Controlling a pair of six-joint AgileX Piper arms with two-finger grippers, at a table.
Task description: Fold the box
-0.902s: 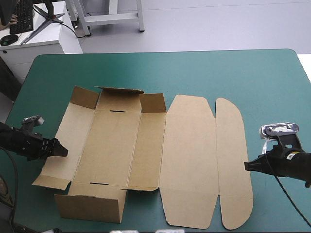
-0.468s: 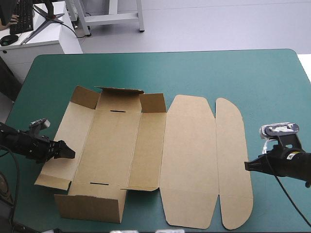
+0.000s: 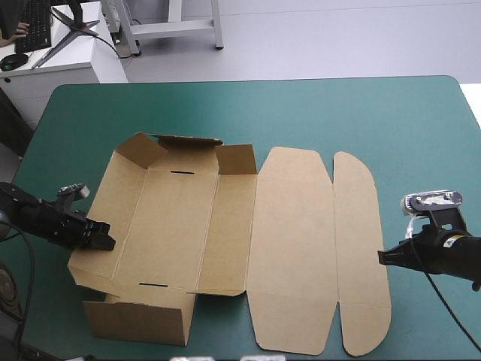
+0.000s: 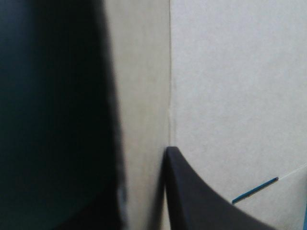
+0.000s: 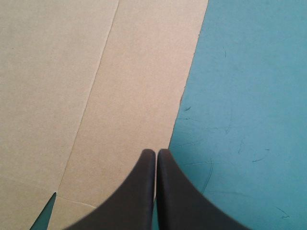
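Our left tool pinches the 9 o'clock wall of the brown cut-board box, tilted upward. Our right tool, closed and empty, sits at 3 o'clock. The lid lies flat on the teal-green desk. We judge most folds undone.

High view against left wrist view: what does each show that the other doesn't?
Only the high view shows the whole box, its lid panels flat on the teal-green cover, and the right gripper shut at its right edge. Only the left wrist view shows the board between the left gripper's fingers. Both show that gripper holding the raised left wall.
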